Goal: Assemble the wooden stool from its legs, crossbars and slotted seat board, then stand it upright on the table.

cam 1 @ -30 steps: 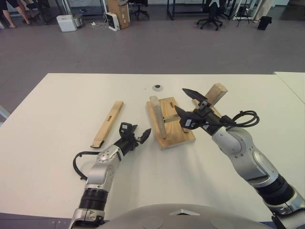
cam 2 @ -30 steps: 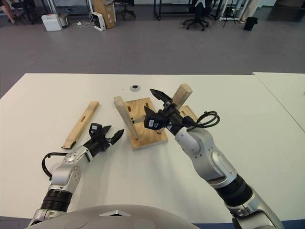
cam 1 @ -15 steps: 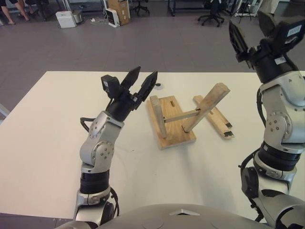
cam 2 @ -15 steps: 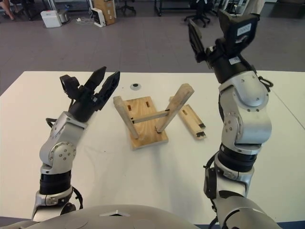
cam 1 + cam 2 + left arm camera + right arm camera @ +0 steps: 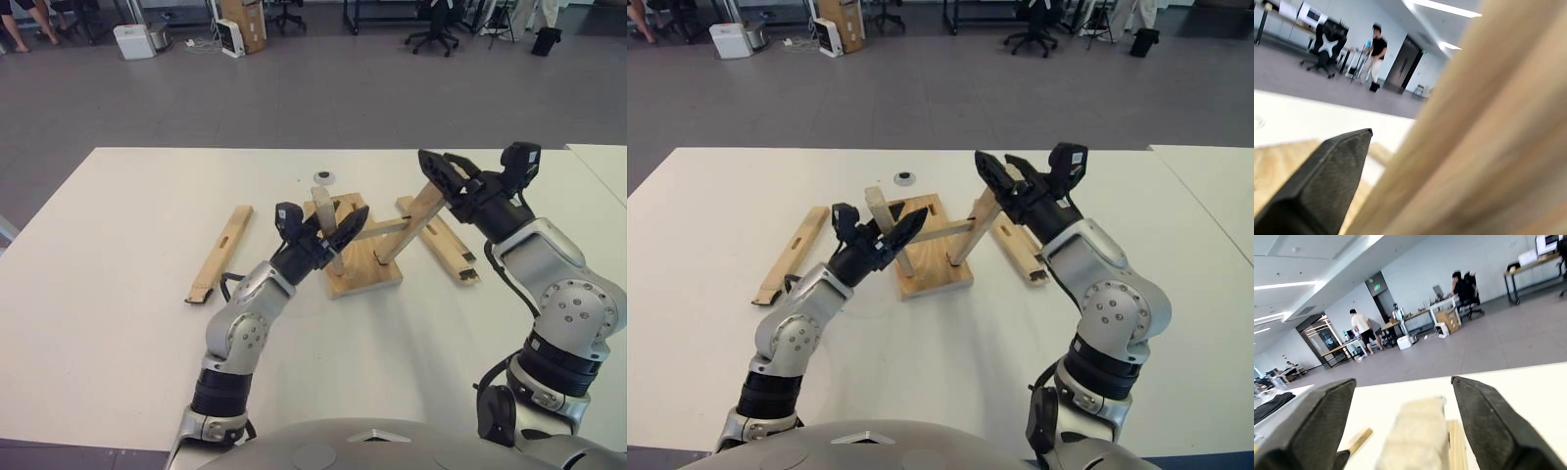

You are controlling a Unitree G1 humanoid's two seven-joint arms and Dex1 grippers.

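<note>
1. The left gripper (image 5: 338, 226) was spread open, close against the upright leg (image 5: 321, 205) on the seat board (image 5: 364, 275), which lay flat on the table (image 5: 118, 294).
2. The right gripper (image 5: 438, 164) was released, with its fingers on either side of the tilted leg (image 5: 407, 227) at its top end.

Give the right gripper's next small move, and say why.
Probably close the right gripper on the tilted leg. Its fingers stand open on either side of the leg's top end, gripping nothing, and the leg leans in the seat board, so it likely needs a hold before straightening.
</note>
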